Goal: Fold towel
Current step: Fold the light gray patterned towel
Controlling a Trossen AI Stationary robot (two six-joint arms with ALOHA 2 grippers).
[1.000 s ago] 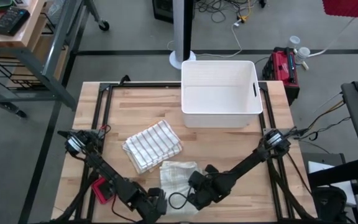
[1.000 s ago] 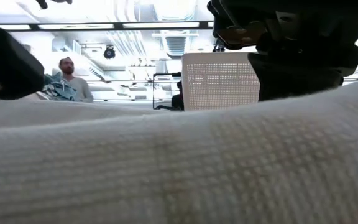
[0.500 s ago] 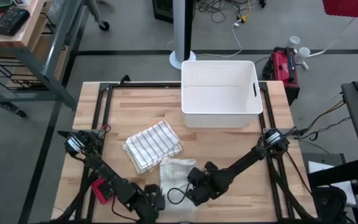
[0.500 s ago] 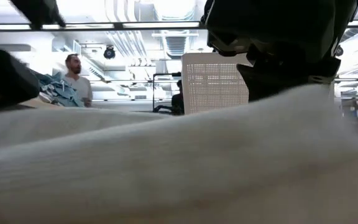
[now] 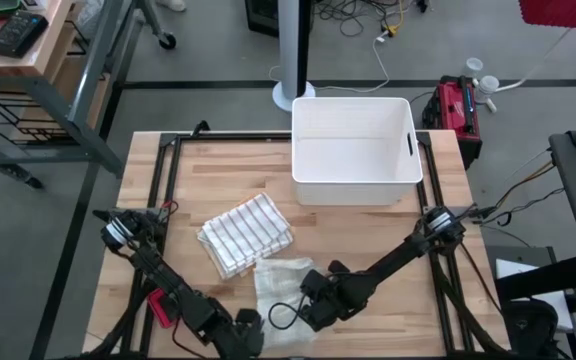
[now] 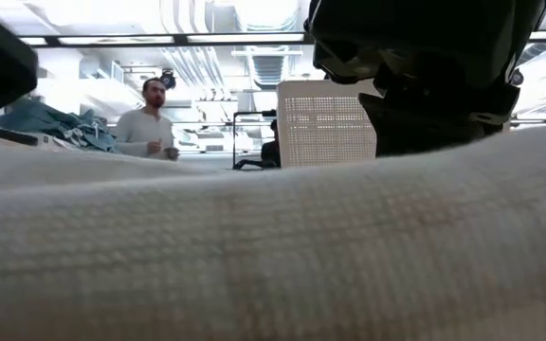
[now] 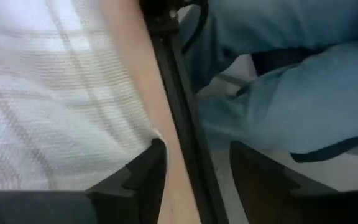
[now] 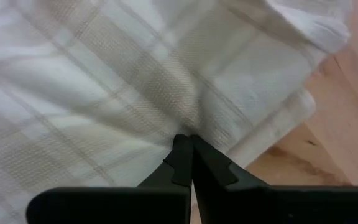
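From above, the pale towel (image 5: 280,290) lies at the table's (image 5: 368,240) near edge, beside a folded striped towel (image 5: 246,233), between the left gripper (image 5: 248,325) and right gripper (image 5: 308,308). The lower half of the low view is filled by towel cloth. The left wrist view shows its fingers (image 7: 145,174) spread apart, empty, at the towel's edge. The right wrist view shows closed fingertips (image 8: 188,152) pressed against the cloth.
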